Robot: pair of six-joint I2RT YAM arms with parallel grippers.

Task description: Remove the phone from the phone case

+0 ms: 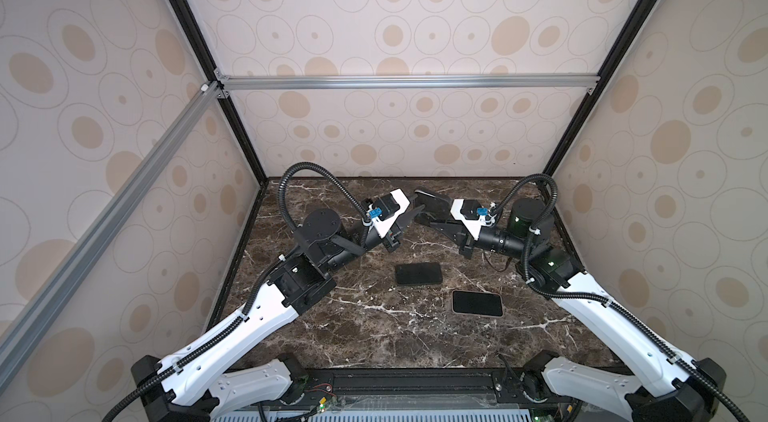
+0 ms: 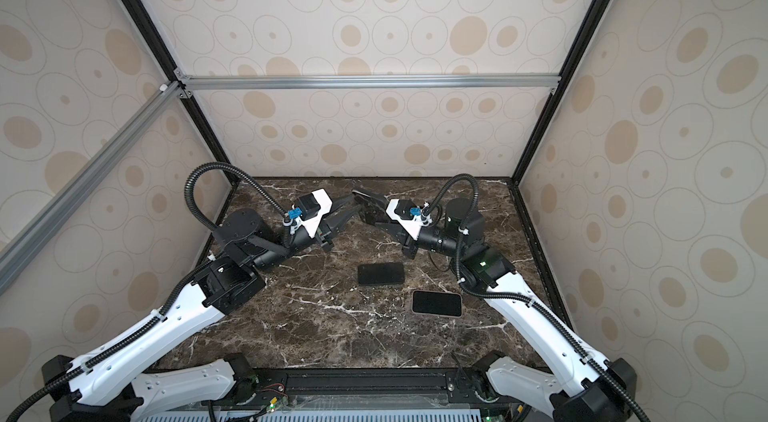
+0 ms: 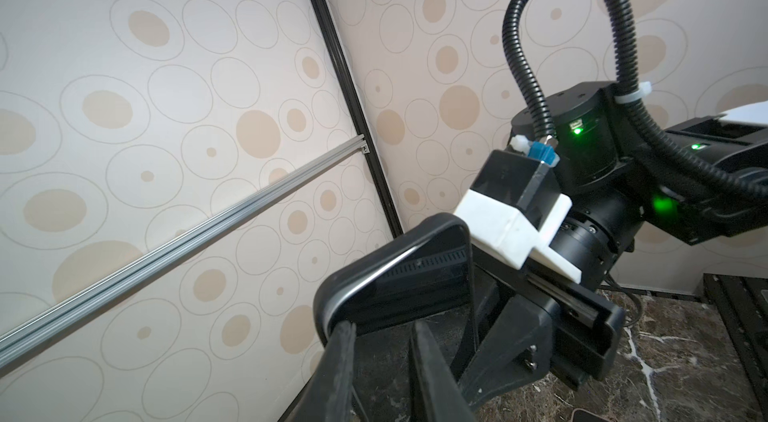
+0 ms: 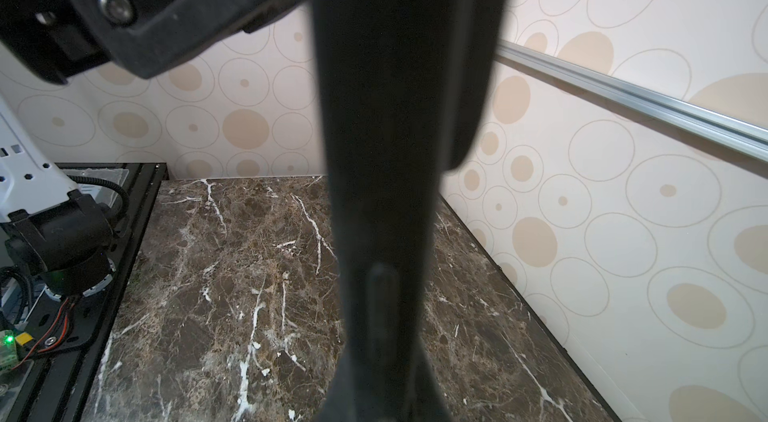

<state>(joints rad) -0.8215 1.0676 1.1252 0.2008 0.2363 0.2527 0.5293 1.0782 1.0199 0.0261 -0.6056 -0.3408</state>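
The desk (image 1: 340,341) looks like polished brown marble, case (image 3: 326,295) is matt black rubbery plastic, rail (image 1: 395,81) is brushed metal.

Both top views look down from high above the table's (image 1: 374,337) front edge, sharing the whole table. Wrist views sit well above it, facing walls (image 3: 166,108).

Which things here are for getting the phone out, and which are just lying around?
For the job: phone case with the phone in it, right tool holding it, left tool at its corner.
Just lying about: a dark slab and a tan-rimmed slab, both phone-shaped, flat on the table.
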